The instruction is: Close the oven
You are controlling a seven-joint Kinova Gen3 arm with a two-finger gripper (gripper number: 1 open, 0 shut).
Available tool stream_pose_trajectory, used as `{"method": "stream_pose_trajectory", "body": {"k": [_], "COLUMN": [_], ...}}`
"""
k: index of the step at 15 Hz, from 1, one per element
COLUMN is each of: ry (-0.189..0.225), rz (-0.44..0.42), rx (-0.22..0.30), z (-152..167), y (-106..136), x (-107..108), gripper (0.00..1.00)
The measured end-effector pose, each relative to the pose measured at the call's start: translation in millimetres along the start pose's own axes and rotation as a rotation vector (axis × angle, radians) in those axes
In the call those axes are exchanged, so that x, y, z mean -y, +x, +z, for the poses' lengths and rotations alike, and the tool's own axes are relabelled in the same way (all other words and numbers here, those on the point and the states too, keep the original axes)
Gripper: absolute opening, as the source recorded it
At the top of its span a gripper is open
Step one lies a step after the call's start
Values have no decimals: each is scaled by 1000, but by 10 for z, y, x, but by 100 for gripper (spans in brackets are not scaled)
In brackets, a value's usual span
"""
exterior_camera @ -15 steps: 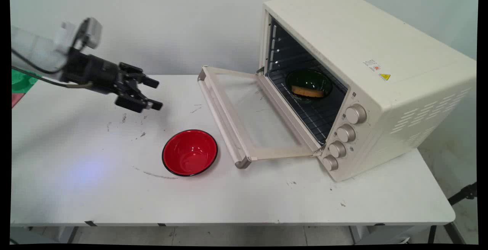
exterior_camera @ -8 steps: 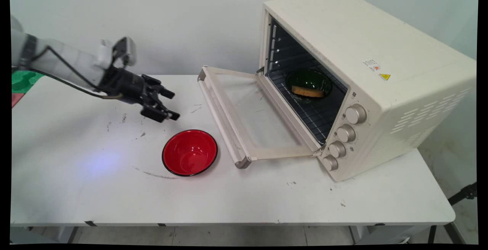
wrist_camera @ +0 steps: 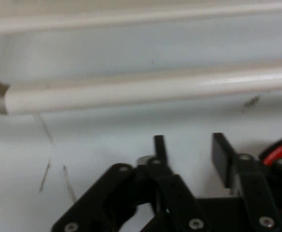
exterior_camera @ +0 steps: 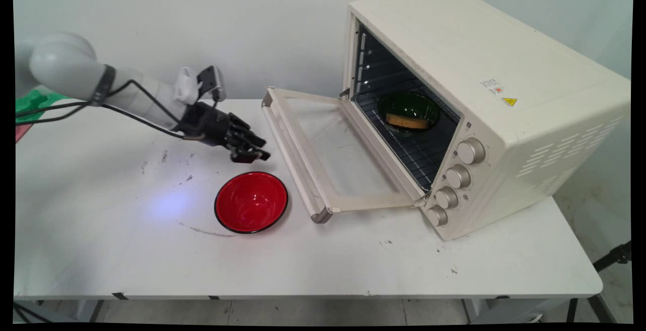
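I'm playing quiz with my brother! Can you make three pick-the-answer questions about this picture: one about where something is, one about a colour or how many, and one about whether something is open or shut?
1. Where is the green bowl?
A. On the table
B. On the rack inside the oven
C. On top of the oven

2. How many knobs does the oven have?
A. Two
B. Four
C. Six

3. How is the oven door?
A. Folded down open
B. Shut
C. Taken off

Answers:
1 B, it sits on the wire rack with something yellowish in it.
2 B, four form a column on the front.
3 A, it lies flat near the red bowl and gripper.
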Motion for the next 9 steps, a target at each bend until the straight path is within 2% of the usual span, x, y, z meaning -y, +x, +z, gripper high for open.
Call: {"method": "stream_pose_trajectory", "body": {"k": [4,9], "ry": [2,4], "rz": [-1,-18], "rx": [-41,-173], "z": [172,169], "y": [112,389], "x": [12,32], "gripper": [0,0]}}
